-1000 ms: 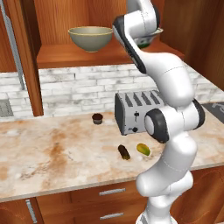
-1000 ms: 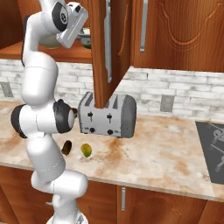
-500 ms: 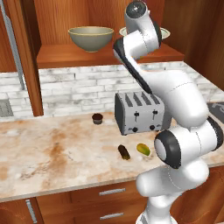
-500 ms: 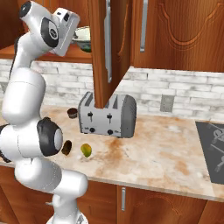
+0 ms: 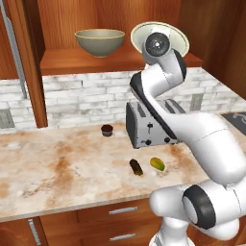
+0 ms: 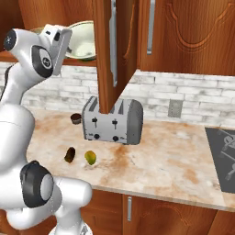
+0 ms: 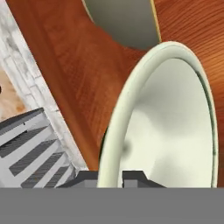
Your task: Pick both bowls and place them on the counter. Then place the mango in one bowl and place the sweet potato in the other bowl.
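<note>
A pale green bowl (image 5: 161, 37) hangs tilted on edge in front of the wooden shelf (image 5: 67, 61), its opening facing outward. My gripper (image 7: 111, 176) is shut on its rim, one fingertip on each side; from the right the bowl (image 6: 85, 39) sits just past the hand. The second bowl (image 5: 100, 41), grey-green, stands upright on the shelf to the left. On the marble counter (image 5: 57, 168) lie the yellow-green mango (image 5: 157, 164) and, to its left, the dark sweet potato (image 5: 136, 166), both in front of the toaster.
A silver toaster (image 5: 149, 122) stands at the back of the counter below the bowl. A small brown cupcake (image 5: 107, 129) sits left of it. An open cabinet door (image 6: 108, 50) hangs above the toaster. A stovetop (image 6: 225, 147) lies at the far right.
The held bowl has come off the shelf and tipped from level onto its edge as the wrist turned. The other bowl, mango and sweet potato stay put.
</note>
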